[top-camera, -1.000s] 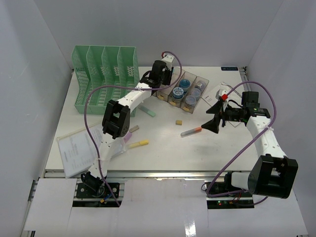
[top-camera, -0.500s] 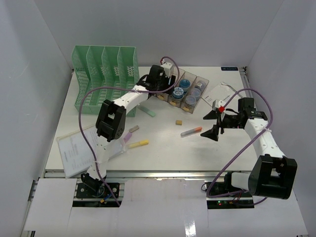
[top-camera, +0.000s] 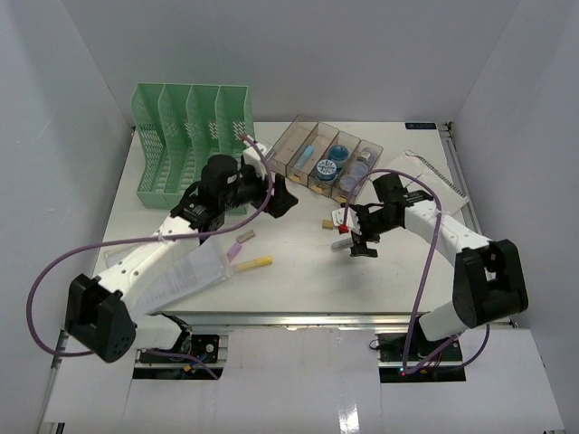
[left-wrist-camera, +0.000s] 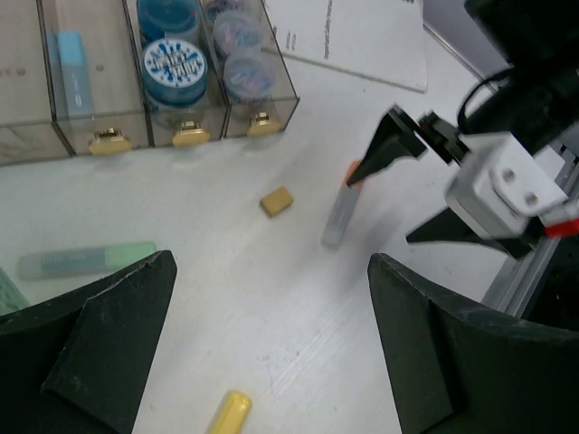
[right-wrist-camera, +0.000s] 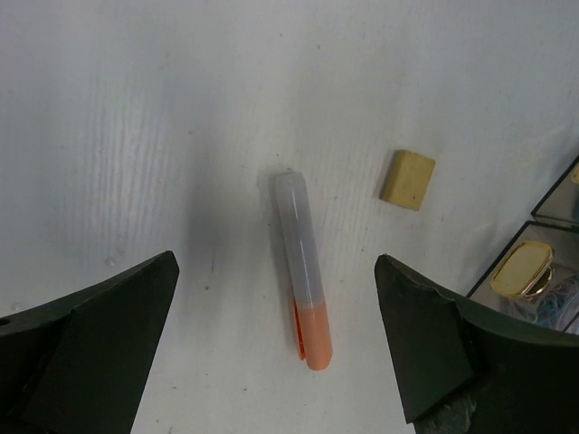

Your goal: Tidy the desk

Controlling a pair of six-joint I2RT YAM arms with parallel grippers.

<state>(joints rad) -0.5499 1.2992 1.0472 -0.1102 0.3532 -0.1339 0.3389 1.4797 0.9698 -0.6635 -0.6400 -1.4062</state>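
Hovering wide open in front of the clear tray point(top-camera: 291, 145), my right gripper point(right-wrist-camera: 275, 259) straddles an orange-capped marker point(right-wrist-camera: 301, 271) on the white table point(top-camera: 298, 271); my left gripper point(left-wrist-camera: 270, 262), also open, hangs near the tray's left end. Print on the paper point(left-wrist-camera: 362, 36) is unreadable.

No word, number or brand can be made out anywhere. The white paper sheet point(left-wrist-camera: 362, 41) beyond the clear four-compartment plastic tray point(left-wrist-camera: 149, 136) carries only a few dark marks, too small to read. A round blue lid point(left-wrist-camera: 176, 65) in that tray bears a white patterned label with illegible marks. A small dark strip point(top-camera: 422, 127) at the far edge of the large white desk point(top-camera: 298, 271) and a printed page in a clear sleeve point(top-camera: 185, 276) are equally unreadable.
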